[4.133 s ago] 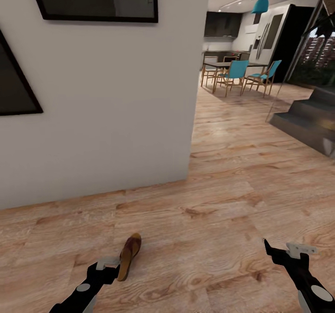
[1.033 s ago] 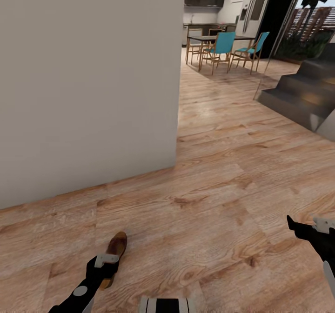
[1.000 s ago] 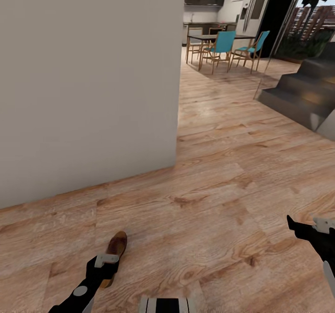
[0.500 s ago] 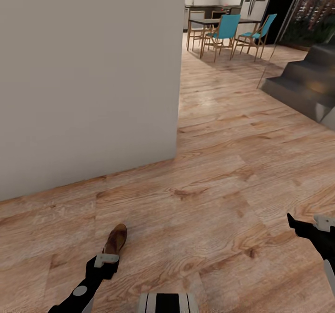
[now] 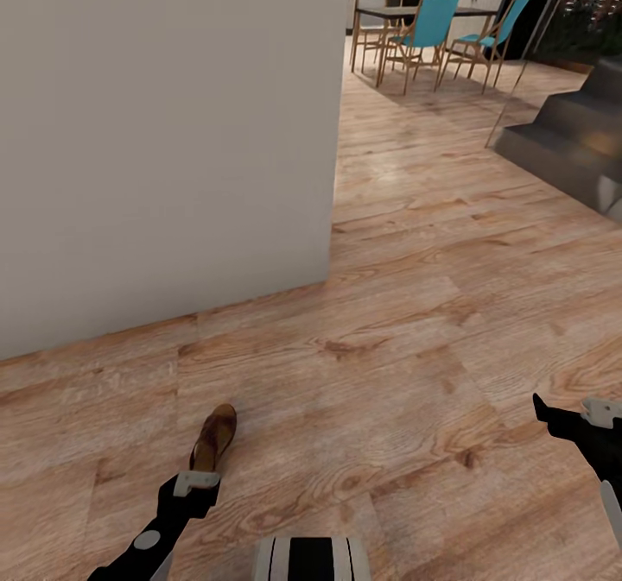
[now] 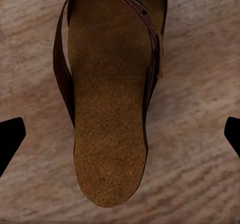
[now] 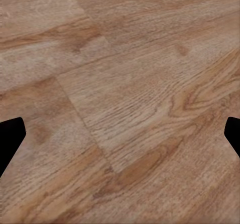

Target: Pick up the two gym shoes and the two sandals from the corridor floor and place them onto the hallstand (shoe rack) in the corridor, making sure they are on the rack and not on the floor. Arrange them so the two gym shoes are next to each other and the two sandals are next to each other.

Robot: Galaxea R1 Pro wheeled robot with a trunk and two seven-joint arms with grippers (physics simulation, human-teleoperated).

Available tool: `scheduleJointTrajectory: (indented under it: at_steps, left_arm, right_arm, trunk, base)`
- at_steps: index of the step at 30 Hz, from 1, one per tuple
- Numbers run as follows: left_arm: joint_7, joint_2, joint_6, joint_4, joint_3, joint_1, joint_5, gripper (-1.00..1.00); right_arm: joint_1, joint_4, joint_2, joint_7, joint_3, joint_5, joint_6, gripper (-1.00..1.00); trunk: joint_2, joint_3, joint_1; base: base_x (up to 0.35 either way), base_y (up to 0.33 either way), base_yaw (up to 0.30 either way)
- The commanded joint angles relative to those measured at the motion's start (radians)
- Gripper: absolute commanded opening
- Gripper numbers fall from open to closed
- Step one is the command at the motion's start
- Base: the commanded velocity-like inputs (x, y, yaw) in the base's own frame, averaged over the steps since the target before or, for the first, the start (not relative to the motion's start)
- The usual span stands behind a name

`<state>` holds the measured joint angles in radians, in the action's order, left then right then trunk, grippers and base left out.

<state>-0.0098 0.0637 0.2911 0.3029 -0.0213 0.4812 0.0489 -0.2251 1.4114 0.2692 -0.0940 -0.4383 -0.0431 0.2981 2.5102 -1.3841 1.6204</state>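
Head view, sandal (image 5: pixel 212 437) just beyond left hand (image 5: pixel 195 483), wall corner (image 5: pixel 331 218) ahead

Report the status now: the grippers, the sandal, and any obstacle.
Left gripper open, above sandal, fingertips wide either side. Right gripper open, over bare floor. Sandal flat on floor, not gripped. Nothing in the way; wall stands beyond.

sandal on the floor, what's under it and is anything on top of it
The sandal lies flat on the wood-plank corridor floor. Its tan insole is bare, with nothing resting on it. The left gripper is open above it, not touching. The floor beneath the sole is bare.
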Motion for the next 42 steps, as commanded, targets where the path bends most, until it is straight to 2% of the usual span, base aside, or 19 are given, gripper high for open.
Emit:
scheduleJointTrajectory:
  at_steps: [1,6,23,33,42]
  left_arm:
    - [0.001,0.0,0.003,-0.001,-0.002,0.0,0.005,1.0]
    - [0.001,0.001,0.003,-0.001,-0.002,0.0,0.005,1.0]
    - [0.001,0.001,0.006,-0.001,0.0,0.002,0.006,1.0]
    - [0.001,0.001,0.008,-0.001,0.0,0.001,0.007,1.0]
    - [0.007,0.001,0.01,-0.001,0.0,0.001,0.006,1.0]
  right_arm:
    - [0.0,0.002,0.0,-0.005,-0.002,-0.004,0.006,1.0]
    - [0.0,0.003,0.0,-0.005,-0.002,-0.004,0.006,1.0]
    - [0.0,0.004,0.0,-0.004,-0.002,-0.004,0.006,1.0]
    - [0.0,0.006,0.0,-0.005,-0.002,-0.004,0.006,1.0]
    - [0.0,0.009,0.0,-0.005,0.0,-0.004,0.006,1.0]
  trunk:
    - [0.0,-0.001,0.0]
    - [0.0,-0.003,0.0]
    - [0.004,-0.08,0.007]
    - [0.004,-0.094,0.007]
    - [0.004,-0.097,0.007]
  base:
    - [0.0,0.0,0.043]
    - [0.0,0.0,0.021]
    - [0.0,0.0,0.044]
    - [0.0,0.0,0.064]
    - [0.087,0.076,0.01]
